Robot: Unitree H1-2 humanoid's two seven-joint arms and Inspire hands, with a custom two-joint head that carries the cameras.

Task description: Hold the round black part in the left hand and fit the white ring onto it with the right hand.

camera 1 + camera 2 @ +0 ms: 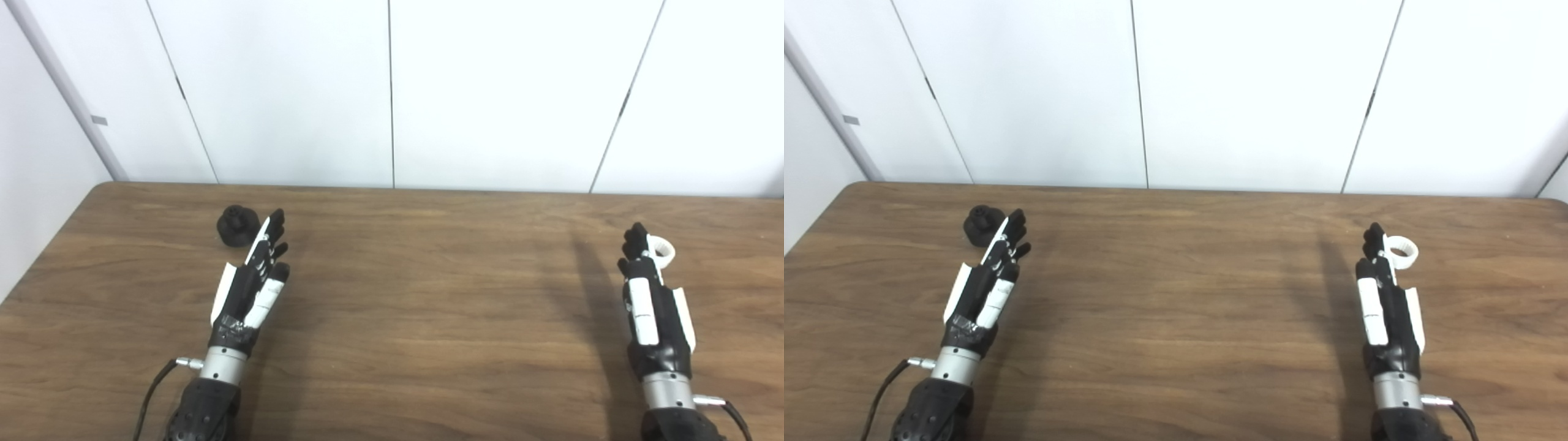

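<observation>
The round black part (236, 225) sits on the wooden table (416, 288) at the far left. My left hand (254, 275) is open and empty, its fingertips just right of the part and close to it. The white ring (663, 250) lies on the table at the far right. My right hand (649, 294) is open with fingers stretched forward, its fingertips just left of the ring, partly covering its near edge. Whether the fingers touch the part or the ring cannot be told. Both also show in the right eye view: the part (981, 225) and the ring (1402, 251).
A white panelled wall (392, 92) rises right behind the table's far edge. The table's left edge runs well to the left of the black part. A cable (153, 392) hangs from my left wrist.
</observation>
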